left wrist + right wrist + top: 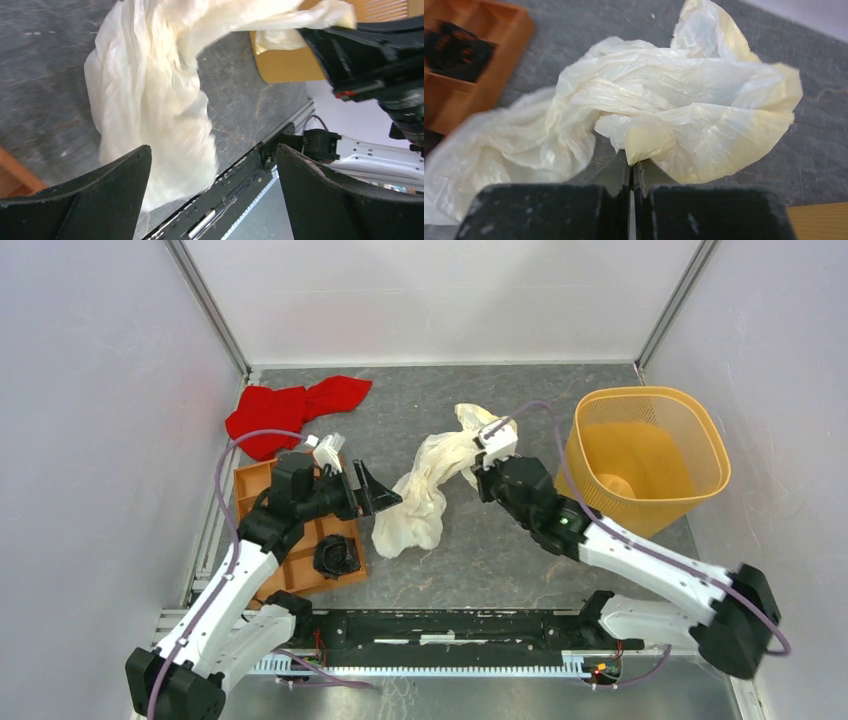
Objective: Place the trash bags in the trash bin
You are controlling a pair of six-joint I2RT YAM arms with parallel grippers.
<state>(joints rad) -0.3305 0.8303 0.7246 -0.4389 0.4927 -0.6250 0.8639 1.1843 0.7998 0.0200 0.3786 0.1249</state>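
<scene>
A crinkly cream-white trash bag (425, 490) lies stretched across the middle of the table; it also shows in the left wrist view (150, 95) and the right wrist view (664, 115). My right gripper (478, 462) is shut on a fold of the bag (644, 142) and holds its upper part raised. My left gripper (375, 492) is open and empty just left of the bag's lower end; its fingers (90, 200) frame the bag. The orange-yellow mesh trash bin (645, 455) stands upright at the right, with something pale inside at its bottom.
A red cloth (290, 410) lies at the back left. A flat orange compartment tray (300, 560) with black items sits under the left arm, and shows in the right wrist view (469, 60). Grey walls close in on both sides.
</scene>
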